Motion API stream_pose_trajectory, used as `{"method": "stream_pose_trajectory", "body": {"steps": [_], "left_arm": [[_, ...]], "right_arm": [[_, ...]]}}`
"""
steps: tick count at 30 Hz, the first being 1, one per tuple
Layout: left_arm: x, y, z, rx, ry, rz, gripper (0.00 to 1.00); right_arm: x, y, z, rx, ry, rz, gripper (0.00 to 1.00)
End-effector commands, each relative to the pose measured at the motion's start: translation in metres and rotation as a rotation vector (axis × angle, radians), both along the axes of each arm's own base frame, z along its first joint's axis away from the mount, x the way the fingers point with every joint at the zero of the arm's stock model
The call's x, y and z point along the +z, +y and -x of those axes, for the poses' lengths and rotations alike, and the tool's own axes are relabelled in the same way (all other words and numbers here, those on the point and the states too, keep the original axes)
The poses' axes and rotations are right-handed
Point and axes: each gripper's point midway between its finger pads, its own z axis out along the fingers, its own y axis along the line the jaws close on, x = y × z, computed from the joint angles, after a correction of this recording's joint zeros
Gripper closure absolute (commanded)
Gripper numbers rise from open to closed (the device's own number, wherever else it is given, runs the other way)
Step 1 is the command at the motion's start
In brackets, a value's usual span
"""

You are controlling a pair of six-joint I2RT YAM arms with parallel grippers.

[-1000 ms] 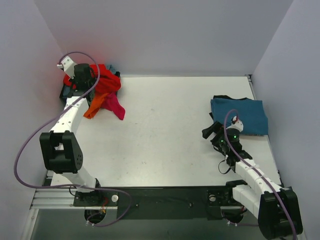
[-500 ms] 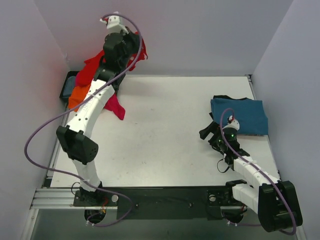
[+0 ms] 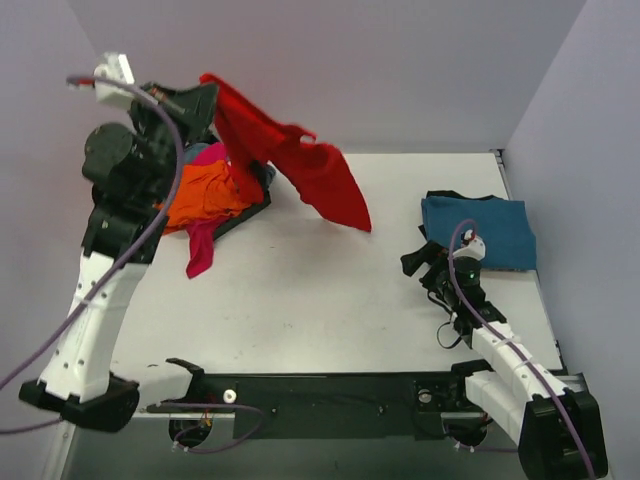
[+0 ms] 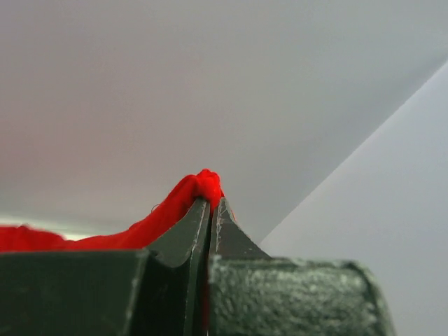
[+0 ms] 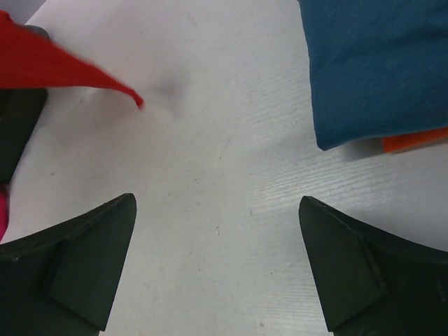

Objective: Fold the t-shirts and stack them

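My left gripper [image 3: 205, 88] is raised high at the back left and is shut on the bright red t-shirt [image 3: 300, 165], which hangs from it down to the right above the table. In the left wrist view the closed fingertips [image 4: 199, 210] pinch a red fold [image 4: 196, 185]. Under it lies a pile with an orange t-shirt [image 3: 205, 195] and a magenta pink one [image 3: 200, 250]. A folded teal blue t-shirt [image 3: 478, 230] lies at the right on a black one [image 3: 445, 196]. My right gripper [image 3: 420, 262] is open and empty beside it, over bare table [image 5: 217, 210].
A dark tray [image 3: 245, 212] holds the shirt pile at the back left. An orange edge [image 5: 413, 140] shows under the teal shirt [image 5: 378, 63] in the right wrist view. White walls enclose the table on the left, back and right.
My left arm swung up and toward the camera, pulling the red t-shirt out of the pile so it now hangs spread over the table. The pile shifted right. The right arm barely moved.
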Motion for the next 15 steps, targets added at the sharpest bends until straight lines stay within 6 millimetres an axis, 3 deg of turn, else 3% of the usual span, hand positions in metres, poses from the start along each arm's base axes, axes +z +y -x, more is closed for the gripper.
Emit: {"method": "stream_pose_trajectory", "body": {"steps": [1, 2, 4, 6, 9, 15], "left_arm": [[-0.108, 0.016, -0.006, 0.008, 0.189, 0.117, 1.0], [-0.124, 0.022, -0.001, 0.024, 0.211, 0.113, 1.0], [-0.174, 0.024, 0.004, 0.035, 0.301, 0.061, 1.0], [-0.194, 0.022, 0.012, 0.01, 0.332, 0.02, 1.0], [-0.206, 0.012, 0.023, -0.058, 0.357, -0.028, 1.0], [-0.201, -0.026, 0.046, -0.252, 0.348, -0.122, 1.0]], "right_arm": [[0.012, 0.005, -0.002, 0.012, -0.037, -0.018, 0.05], [0.011, 0.006, -0.002, 0.013, -0.031, -0.023, 0.05], [0.009, 0.01, -0.001, 0.03, -0.018, -0.033, 0.05], [0.007, 0.013, -0.002, 0.043, -0.004, -0.041, 0.05], [0.008, 0.019, -0.002, 0.075, 0.0, -0.045, 0.05], [0.012, 0.037, -0.002, 0.167, -0.025, -0.056, 0.05]]}}
